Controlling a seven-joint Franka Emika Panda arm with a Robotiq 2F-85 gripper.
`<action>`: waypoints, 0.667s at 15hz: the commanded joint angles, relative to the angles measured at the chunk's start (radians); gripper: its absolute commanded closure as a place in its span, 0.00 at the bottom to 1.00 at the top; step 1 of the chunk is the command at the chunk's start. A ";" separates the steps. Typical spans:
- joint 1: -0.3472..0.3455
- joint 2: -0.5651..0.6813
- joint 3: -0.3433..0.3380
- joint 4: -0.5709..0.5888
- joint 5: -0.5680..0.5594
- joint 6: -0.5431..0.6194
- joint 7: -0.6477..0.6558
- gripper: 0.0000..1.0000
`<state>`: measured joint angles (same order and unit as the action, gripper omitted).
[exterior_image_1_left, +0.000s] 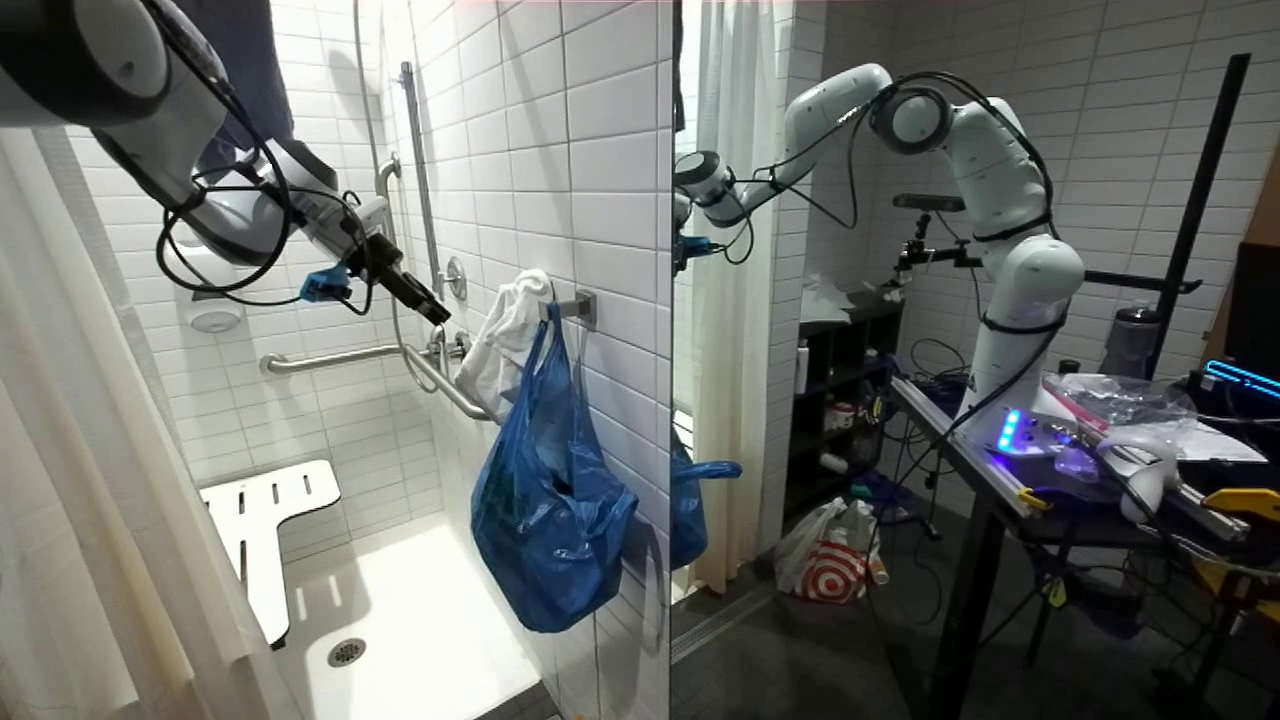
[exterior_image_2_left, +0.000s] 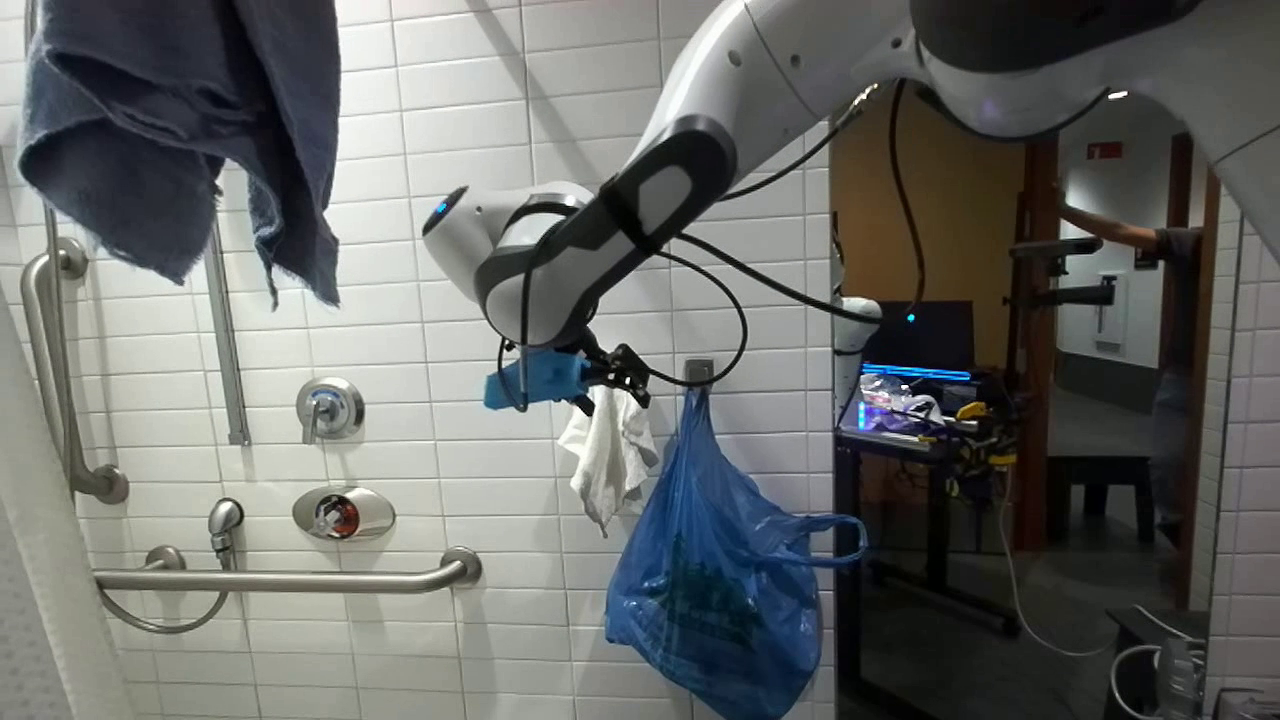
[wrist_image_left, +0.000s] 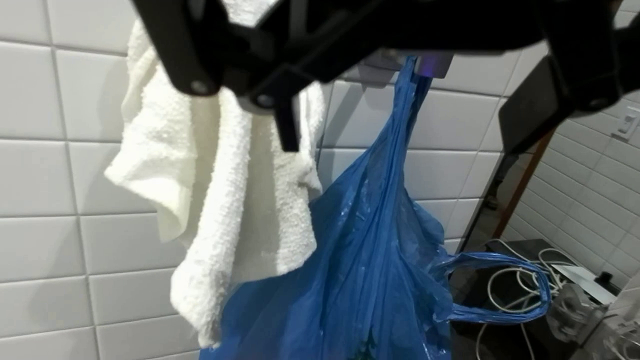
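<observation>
Hanging from hook (exterior_image_2_left: 699, 371): blue bag (exterior_image_2_left: 720, 600) beside white cloth (wrist_image_left: 225, 200); pincer (wrist_image_left: 406, 135) spread wide nearby; grab bar (exterior_image_2_left: 300, 581) lower.

In an exterior view the arm (exterior_image_2_left: 750, 70) slopes down from the upper right to a bent wrist (exterior_image_2_left: 550, 290) — the claw (wrist_image_left: 400, 146) tilts downward, fingers (wrist_image_left: 288, 125) spread wide.

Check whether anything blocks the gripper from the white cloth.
Nothing visible stands between the gripper and the white cloth. In the wrist view, only the gripper itself covers part of the cloth; the blue bag hangs beside it, partly behind from there.
</observation>
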<state>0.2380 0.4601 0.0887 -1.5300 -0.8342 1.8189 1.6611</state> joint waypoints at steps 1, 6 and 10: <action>0.016 0.010 -0.019 0.019 0.017 -0.001 -0.017 0.00; 0.021 0.034 -0.022 0.048 0.023 -0.003 -0.028 0.00; 0.021 0.036 -0.022 0.052 0.023 -0.006 -0.029 0.00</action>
<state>0.2419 0.4956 0.0874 -1.4802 -0.8214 1.8109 1.6364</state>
